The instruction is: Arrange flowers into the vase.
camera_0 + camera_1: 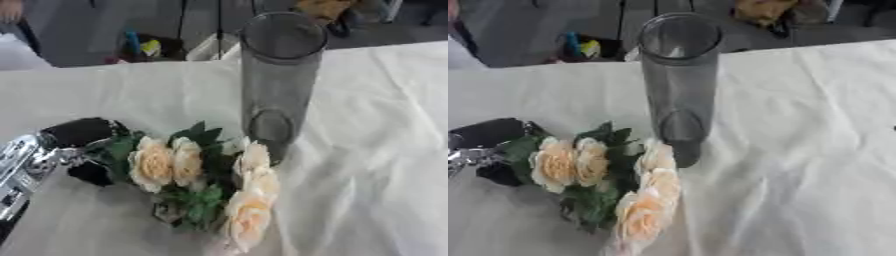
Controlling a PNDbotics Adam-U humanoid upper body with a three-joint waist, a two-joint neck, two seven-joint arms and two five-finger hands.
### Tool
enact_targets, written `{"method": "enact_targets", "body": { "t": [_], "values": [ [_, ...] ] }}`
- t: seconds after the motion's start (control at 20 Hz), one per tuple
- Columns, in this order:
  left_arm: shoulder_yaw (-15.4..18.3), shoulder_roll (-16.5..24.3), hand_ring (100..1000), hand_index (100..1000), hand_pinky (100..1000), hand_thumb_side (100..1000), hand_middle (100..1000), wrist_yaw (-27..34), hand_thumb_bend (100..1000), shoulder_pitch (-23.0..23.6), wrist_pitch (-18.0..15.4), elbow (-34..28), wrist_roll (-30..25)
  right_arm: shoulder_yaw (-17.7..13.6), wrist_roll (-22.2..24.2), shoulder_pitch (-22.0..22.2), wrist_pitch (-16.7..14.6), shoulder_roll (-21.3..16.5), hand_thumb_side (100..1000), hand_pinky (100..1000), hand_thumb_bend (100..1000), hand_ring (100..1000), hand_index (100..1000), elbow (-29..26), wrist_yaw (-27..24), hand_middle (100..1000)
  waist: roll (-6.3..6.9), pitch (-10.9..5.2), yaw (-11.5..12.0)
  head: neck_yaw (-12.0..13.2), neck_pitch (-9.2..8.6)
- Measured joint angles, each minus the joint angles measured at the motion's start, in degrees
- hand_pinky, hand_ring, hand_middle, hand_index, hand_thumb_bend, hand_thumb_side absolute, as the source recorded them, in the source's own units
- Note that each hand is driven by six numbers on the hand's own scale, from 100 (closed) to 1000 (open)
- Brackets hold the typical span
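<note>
Tall clear vase (278,80) stands upright on the white cloth (376,150), a little past mid-table, mouth open and empty as far as can be seen through the glass. Cloth is wrinkled, with folds running off to the right of the vase. Flowers (206,180), cream-peach roses with dark green leaves, sit in a bunch just in front and to the left of the vase base; the nearest bloom looks to be touching or almost touching the glass, cannot tell which. Two blooms face up side by side on the left of the bunch, three more run in a line down toward the near edge. Left hand (74,140) comes in from the left edge, black fingers with silver joints behind them, at the left end of the bunch among the leaves. One dark finger lies above the leaves and another dark tip shows below them, so the hand appears curled round the stem end, though leaves hide the contact itself. Stems are not visible. The bunch lies low, blooms toward the near edge, not raised toward the vase mouth. Right hand shows in neither view. Beyond the far table edge: dim floor and some clutter, blurred.
</note>
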Motion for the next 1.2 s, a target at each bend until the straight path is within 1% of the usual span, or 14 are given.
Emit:
{"method": "enact_targets", "body": {
  "t": [0.15,0.3,0.35,0.45,0.6,0.7,0.75,0.8,0.85,0.95,1.05,1.1,1.15,1.2],
  "values": [
    [0.01,-0.33,661,812,595,489,693,-0.93,237,-0.1,-0.21,0.3,0.75,0.0,0.07,0.01,0.0,0.02,904,512,100,648,814,0.0,0.0,564,0.2,0.0,-0.01,0.0,-0.21],
    [0.01,-0.44,673,839,600,492,722,-1.32,242,-0.15,-0.39,0.46,1.13,0.0,0.24,0.01,0.05,0.04,903,512,100,648,814,0.0,0.0,563,0.25,0.0,-0.04,0.0,-0.24],
    [0.01,-0.45,661,828,590,493,703,-1.39,242,-0.16,-0.45,0.54,1.2,0.0,0.29,0.01,0.09,0.04,903,512,100,648,814,0.0,0.0,563,0.25,0.0,-0.04,0.0,-0.25],
    [0.01,-0.47,593,786,529,490,627,-1.49,234,-0.29,-0.52,0.67,1.26,0.0,0.34,0.02,0.11,0.04,902,512,100,649,814,0.0,0.0,563,0.25,0.0,-0.06,0.0,-0.26],
    [0.01,-0.73,472,684,406,479,527,-1.66,206,-0.58,-0.67,0.98,1.13,0.0,0.36,0.02,0.09,0.05,903,513,100,649,814,0.0,0.0,563,0.25,0.0,-0.06,0.01,-0.27],
    [0.01,-0.93,420,637,357,472,486,-1.68,192,-0.7,-0.75,1.07,1.03,0.0,0.36,0.04,0.09,0.05,903,513,100,649,815,0.0,0.0,563,0.25,0.0,-0.06,0.02,-0.28],
    [0.01,-0.94,381,596,325,470,455,-1.68,179,-0.78,-0.8,1.18,0.95,0.0,0.37,0.08,0.08,0.05,903,513,100,649,815,0.0,0.0,563,0.25,0.0,-0.06,0.03,-0.28],
    [0.01,-0.98,368,583,315,469,444,-1.68,175,-0.92,-0.85,1.33,0.86,0.0,0.37,0.17,0.08,0.06,904,513,100,649,815,0.0,0.0,563,0.25,0.0,-0.06,0.05,-0.29],
    [0.0,-1.07,328,536,285,467,404,-1.68,157,-1.0,-0.87,1.39,0.79,0.0,0.37,0.21,0.08,0.06,903,513,100,649,815,0.0,0.0,563,0.25,0.03,-0.06,0.08,-0.29],
    [-0.01,-1.25,264,478,232,466,343,-1.68,126,-1.05,-0.88,1.46,0.77,-0.01,0.37,0.25,0.08,0.07,902,513,100,650,815,0.0,0.0,562,0.25,0.1,-0.05,0.13,-0.29],
    [-0.04,-1.41,245,459,215,465,323,-1.67,116,-1.04,-0.87,1.72,0.76,-0.02,0.38,0.27,0.08,0.07,901,514,100,650,815,0.0,0.0,562,0.25,0.15,-0.04,0.15,-0.3],
    [-0.06,-1.45,195,424,176,470,274,-1.66,100,-1.02,-0.87,1.74,0.76,-0.02,0.38,0.28,0.08,0.08,898,514,100,650,815,0.0,0.0,560,0.25,0.22,-0.03,0.16,-0.3],
    [-0.18,-1.45,195,424,176,470,274,-1.61,100,-1.02,-0.87,1.77,0.76,-0.02,0.38,0.31,0.08,0.08,898,514,100,650,815,0.0,0.0,560,0.25,0.24,0.01,0.16,-0.3],
    [-0.19,-1.45,170,399,152,466,246,-1.53,100,-1.02,-0.87,1.81,0.76,-0.02,0.38,0.39,0.09,0.08,896,514,100,650,815,0.0,0.0,559,0.25,0.25,0.04,0.16,-0.31]
  ]
}}
